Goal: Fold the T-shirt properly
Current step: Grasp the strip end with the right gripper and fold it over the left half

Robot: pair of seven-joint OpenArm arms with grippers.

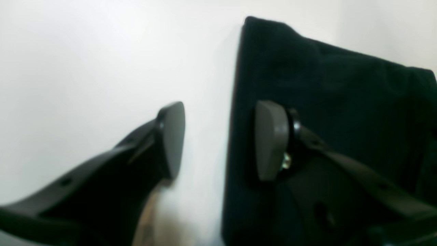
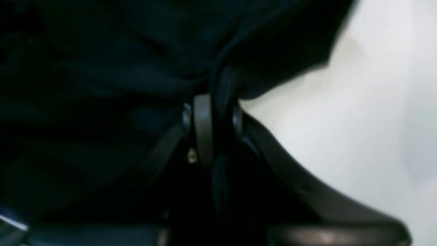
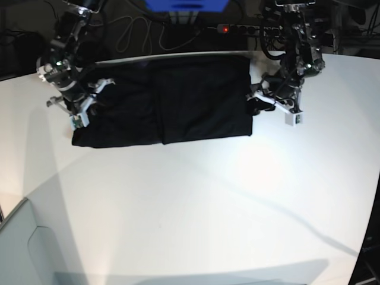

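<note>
Spanning the far half of the white table (image 3: 196, 208): the T-shirt (image 3: 178, 101), a long black band with its plain side up, apparently folded once lengthwise and awaiting a crosswise fold.

Arms: one at each short end of the band, a placement that looks meant for carrying one end over to the other.

Right gripper (image 2: 213, 116): pads pressed nearly together with dark cloth between them, holding the shirt's end at the base view's left; the pinch likely secures that end for lifting.

Left gripper (image 1: 218, 136): jaws set wide, nothing held; one pad over bare table, the other over the cloth, straddling the shirt's straight edge as if lining up a grasp.

Views: the wrist cameras show the grips up close; the base view alone shows the whole garment and both arms, while the wrist pictures are blurred.
</note>
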